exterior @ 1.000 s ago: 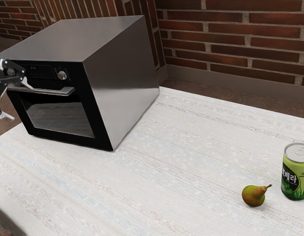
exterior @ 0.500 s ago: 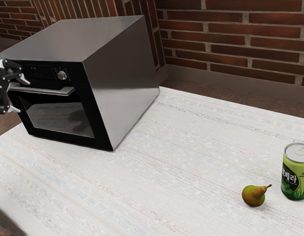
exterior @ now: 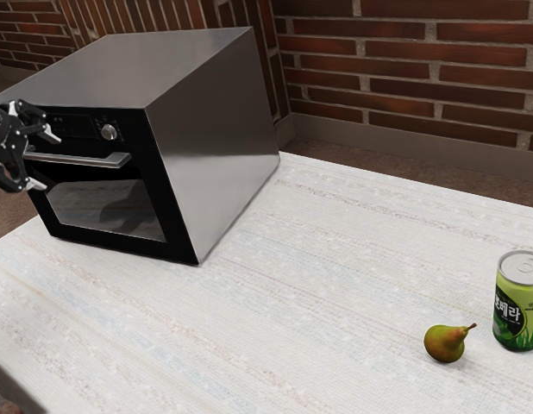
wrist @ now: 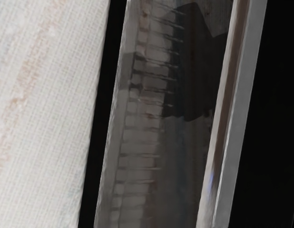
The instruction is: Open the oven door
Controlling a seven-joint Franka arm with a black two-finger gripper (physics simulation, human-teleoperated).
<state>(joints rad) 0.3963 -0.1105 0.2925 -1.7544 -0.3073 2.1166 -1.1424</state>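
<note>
We have the gripper (exterior: 43,159) wide open in front of the oven (exterior: 202,138), its fingers well parted and nothing held between them. One fingertip (exterior: 51,135) stands higher than the handle (exterior: 94,160) and the other (exterior: 35,185) lower, so that, we judge, the bar can pass into the gap as we move in. Setting them above and below suits a bar that runs level across the door: closing would then pinch its narrow thickness. We see no sign of contact, and how deep the bar sits relative to the fingertips we cannot tell.

The oven door (exterior: 120,237) is shut, upright beyond the fingers, its window (exterior: 107,207) mostly below the level of the handle. The knob (exterior: 109,132) sits off to one side of the upper fingertip, and we would keep clear of it.

Our next move is likely a short advance, then a close on the bar, then a pull outward and down if the hinge is at the bottom, as we suppose. Closing too early could slip off the bar or push the oven. The pear (exterior: 445,343) and the can (exterior: 518,302) stand well apart from the fingers, out of the door's likely swing.
</note>
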